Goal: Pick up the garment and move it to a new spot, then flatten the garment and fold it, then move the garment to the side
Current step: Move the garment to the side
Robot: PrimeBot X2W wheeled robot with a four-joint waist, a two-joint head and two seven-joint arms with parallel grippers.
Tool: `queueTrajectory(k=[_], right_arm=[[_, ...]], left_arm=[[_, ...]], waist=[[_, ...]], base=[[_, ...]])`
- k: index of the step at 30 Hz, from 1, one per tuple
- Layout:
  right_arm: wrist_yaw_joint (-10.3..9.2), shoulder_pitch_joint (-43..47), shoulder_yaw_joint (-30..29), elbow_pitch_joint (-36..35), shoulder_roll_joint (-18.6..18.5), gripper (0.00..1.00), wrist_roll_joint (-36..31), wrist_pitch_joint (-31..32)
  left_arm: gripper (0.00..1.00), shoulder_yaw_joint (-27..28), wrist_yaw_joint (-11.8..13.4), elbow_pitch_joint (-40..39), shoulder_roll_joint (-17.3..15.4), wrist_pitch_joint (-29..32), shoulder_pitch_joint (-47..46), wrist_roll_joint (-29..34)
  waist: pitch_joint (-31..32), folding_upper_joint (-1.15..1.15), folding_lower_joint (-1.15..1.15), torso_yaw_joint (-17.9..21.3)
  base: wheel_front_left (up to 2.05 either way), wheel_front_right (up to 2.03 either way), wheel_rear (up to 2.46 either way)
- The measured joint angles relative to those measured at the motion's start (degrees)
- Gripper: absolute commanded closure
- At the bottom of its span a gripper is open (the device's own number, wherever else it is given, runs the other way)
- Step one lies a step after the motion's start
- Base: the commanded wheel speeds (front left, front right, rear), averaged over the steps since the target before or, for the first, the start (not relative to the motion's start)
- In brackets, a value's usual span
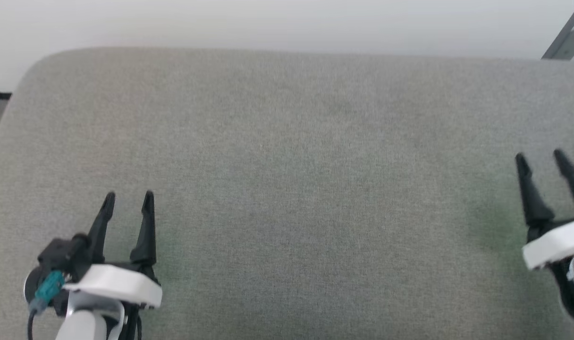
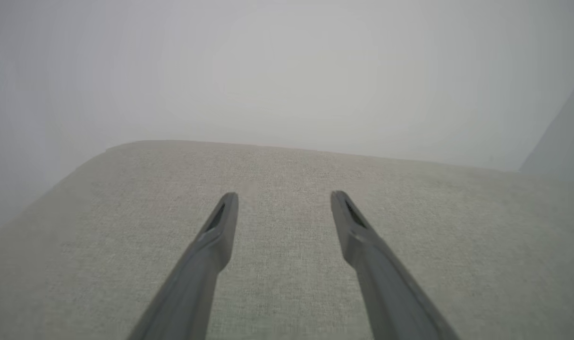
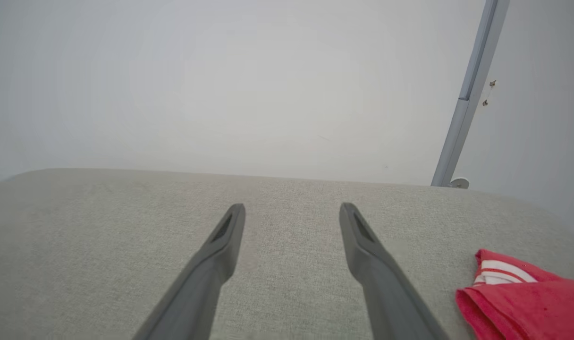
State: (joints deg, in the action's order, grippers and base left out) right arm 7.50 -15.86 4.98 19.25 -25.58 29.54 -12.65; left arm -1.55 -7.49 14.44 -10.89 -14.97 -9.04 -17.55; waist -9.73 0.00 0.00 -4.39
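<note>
Your left gripper (image 1: 129, 194) hangs over the near left of the work area. Its two dark fingers are spread wide, with nothing between them. Your right gripper (image 1: 539, 155) is spread and empty in the same way, out at the right edge of the head view and a little further forward.

Under both of them you have a broad grey fabric-covered surface (image 1: 287, 141) with rounded far corners. A pale wall (image 3: 221, 85) rises behind it. A grey metal post (image 3: 471, 94) slants up from the far right corner.

The garment (image 3: 518, 297), red with a white red-striped trim, lies folded on the surface. You'll find it just to the right of your right gripper, and in the right wrist view it is clear of the fingers.
</note>
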Motion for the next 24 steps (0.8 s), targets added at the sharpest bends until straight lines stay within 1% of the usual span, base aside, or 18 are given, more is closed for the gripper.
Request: queueTrajectory(k=[5, 10, 16, 18, 24], right_arm=[[0.0, 3.9, -0.8, -2.6, 2.0, 0.0, -1.0, -0.7], [0.0, 7.3, -2.9, -6.0, 3.2, 0.0, -1.4, -1.0], [0.0, 12.2, -6.7, -10.4, 4.6, 0.0, -1.4, -0.6], [0.0, 14.3, -8.7, -12.5, 5.7, 0.0, -1.5, 0.1], [0.0, 17.6, -10.6, -15.3, 7.3, 0.0, -1.8, 1.1]], left_arm=[[0.0, 0.5, 0.0, -0.4, 0.2, 0.0, 3.0, 0.2], [0.0, 0.1, 0.0, -1.6, 0.3, 0.0, 4.9, 0.3], [0.0, -0.2, 0.0, -4.6, 0.9, 0.0, 7.3, 0.4], [0.0, 0.1, 0.0, -6.6, 1.2, 0.0, 8.4, 0.4], [0.0, 0.6, 0.0, -9.1, 1.3, 0.0, 11.0, 0.4]], waist=[[2.2, 0.0, 0.0, 0.3], [3.9, 0.0, 0.0, 1.0], [5.1, 0.0, 0.0, 1.0], [5.3, 0.0, 0.0, 0.9], [5.8, 0.0, 0.0, 1.1]], base=[[0.0, 0.0, 0.0], [0.0, 0.0, 0.0], [0.0, 0.0, 0.0], [0.0, 0.0, 0.0], [0.0, 0.0, 0.0]])
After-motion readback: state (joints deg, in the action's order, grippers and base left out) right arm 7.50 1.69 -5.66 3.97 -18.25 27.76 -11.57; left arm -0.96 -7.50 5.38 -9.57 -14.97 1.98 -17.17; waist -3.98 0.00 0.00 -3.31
